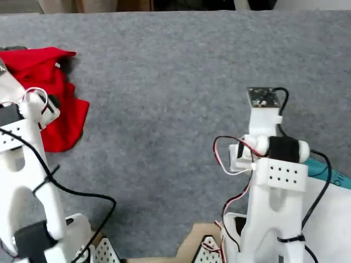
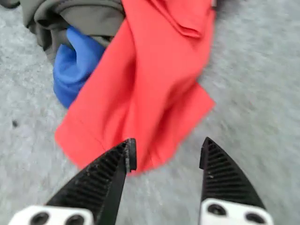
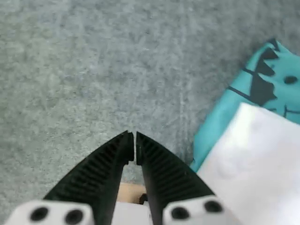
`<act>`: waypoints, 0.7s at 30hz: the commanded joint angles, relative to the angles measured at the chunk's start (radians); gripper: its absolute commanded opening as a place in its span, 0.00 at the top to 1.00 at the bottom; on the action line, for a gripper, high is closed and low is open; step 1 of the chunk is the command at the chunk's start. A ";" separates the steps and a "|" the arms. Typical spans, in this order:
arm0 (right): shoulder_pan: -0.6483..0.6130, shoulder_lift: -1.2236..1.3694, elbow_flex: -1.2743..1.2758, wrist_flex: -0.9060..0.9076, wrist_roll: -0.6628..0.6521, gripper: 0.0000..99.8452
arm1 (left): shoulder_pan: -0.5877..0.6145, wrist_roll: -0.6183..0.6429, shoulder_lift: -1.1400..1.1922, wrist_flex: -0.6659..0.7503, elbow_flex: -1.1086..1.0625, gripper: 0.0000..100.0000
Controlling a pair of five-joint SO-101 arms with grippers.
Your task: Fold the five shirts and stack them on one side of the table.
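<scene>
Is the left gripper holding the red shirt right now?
No, the left gripper hangs open over the red shirt's edge, holding nothing.

You have five cloth items: one crumpled red shirt [image 2: 154, 84], one bunched blue cloth [image 2: 75, 65], one olive-grey garment [image 2: 79, 16], one teal printed shirt [image 3: 225, 122] and one flat white cloth [image 3: 262, 164]. You have two white plastic arms, the left arm [image 1: 27, 175] and the right arm [image 1: 274, 208], on one grey felt table [image 1: 175, 55].

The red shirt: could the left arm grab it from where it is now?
Probably yes. The left gripper hangs open right at the near edge of the red shirt, with nothing between them.
</scene>
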State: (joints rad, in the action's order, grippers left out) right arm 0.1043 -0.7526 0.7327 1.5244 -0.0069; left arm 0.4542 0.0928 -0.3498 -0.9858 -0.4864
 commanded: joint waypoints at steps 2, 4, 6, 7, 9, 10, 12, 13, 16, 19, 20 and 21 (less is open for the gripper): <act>-0.024 -0.001 -0.002 -0.052 0.011 0.98 | 0.044 -0.077 0.111 0.322 -0.100 0.79; -0.024 -0.001 -0.004 -0.057 0.011 0.98 | 0.069 -0.112 0.165 0.384 -0.103 0.84; -0.022 -0.001 -0.004 -0.057 0.011 0.98 | 0.078 -0.144 0.199 0.408 -0.094 0.93; -0.022 -0.001 -0.004 -0.055 0.011 0.98 | 0.080 -0.157 0.200 0.397 -0.083 0.97; -0.022 -0.001 -0.004 -0.052 0.011 0.98 | 0.077 -0.169 0.194 0.345 -0.055 0.97; -0.022 -0.001 -0.004 -0.055 0.011 0.98 | 0.075 -0.166 0.185 0.315 -0.037 0.97; -0.028 -0.001 -0.004 -0.061 0.011 0.98 | 0.072 -0.164 0.156 0.258 0.003 0.98; -0.028 -0.001 -0.001 -0.078 0.011 0.98 | 0.066 -0.164 0.136 0.224 0.018 0.98; -0.030 -0.001 -0.001 -0.107 0.011 0.98 | 0.031 -0.167 0.042 0.080 0.069 0.98; -0.030 -0.001 0.001 -0.140 0.011 0.98 | -0.055 -0.169 -0.097 -0.091 0.091 0.98; -0.030 -0.001 0.001 -0.153 0.011 0.98 | -0.094 -0.169 -0.154 -0.146 0.092 0.98; -0.030 -0.001 0.001 -0.170 0.011 0.98 | -0.135 -0.169 -0.214 -0.190 0.089 0.98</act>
State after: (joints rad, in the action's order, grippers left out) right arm 0.0859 -0.7526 0.7357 1.4001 -0.0069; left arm 0.4112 -0.0667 -0.3913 -1.0395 -0.4496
